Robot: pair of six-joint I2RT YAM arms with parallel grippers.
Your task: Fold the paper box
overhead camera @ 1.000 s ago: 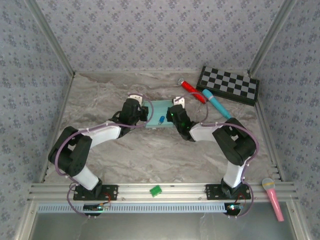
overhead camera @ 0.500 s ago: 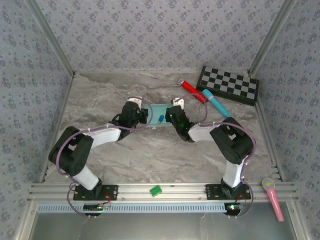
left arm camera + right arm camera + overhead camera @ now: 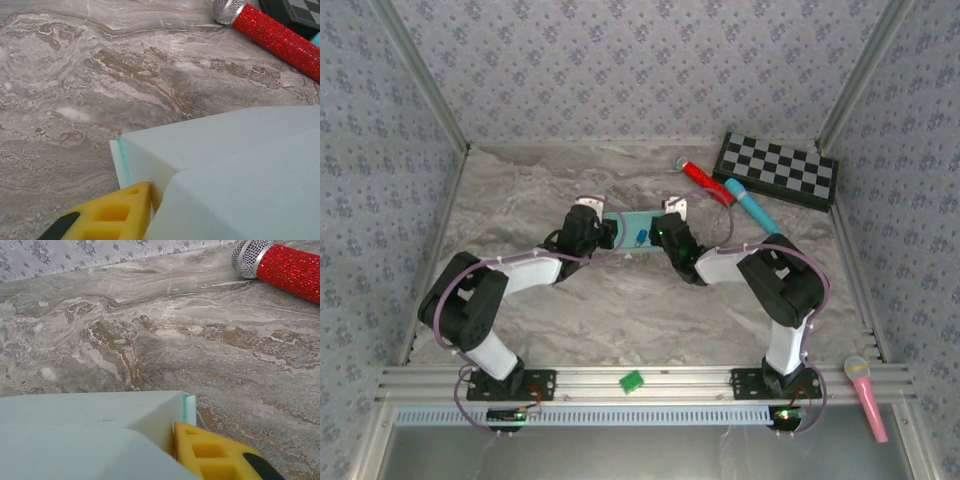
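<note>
The paper box (image 3: 636, 226) is pale blue card lying mid-table between my two grippers. My left gripper (image 3: 609, 231) is at its left end and my right gripper (image 3: 661, 229) at its right end. In the left wrist view a yellow finger (image 3: 112, 212) presses on the outside of the paper box (image 3: 225, 165) at its end wall, and a folded flap hides the other finger. The right wrist view mirrors this: a yellow finger (image 3: 215, 455) lies against the end wall of the paper box (image 3: 85, 435), beside a protruding tab. Each gripper looks shut on an end wall.
A red glitter microphone (image 3: 705, 182) and a blue marker (image 3: 752, 208) lie just behind and right of the box. A folded checkerboard (image 3: 777, 170) sits at the back right. A green block (image 3: 632, 381) and a pink microphone (image 3: 867, 395) rest on the front rail.
Both grippers have shifted slightly toward the front of the table with the box. The box now looks narrower from above than a second ago.
</note>
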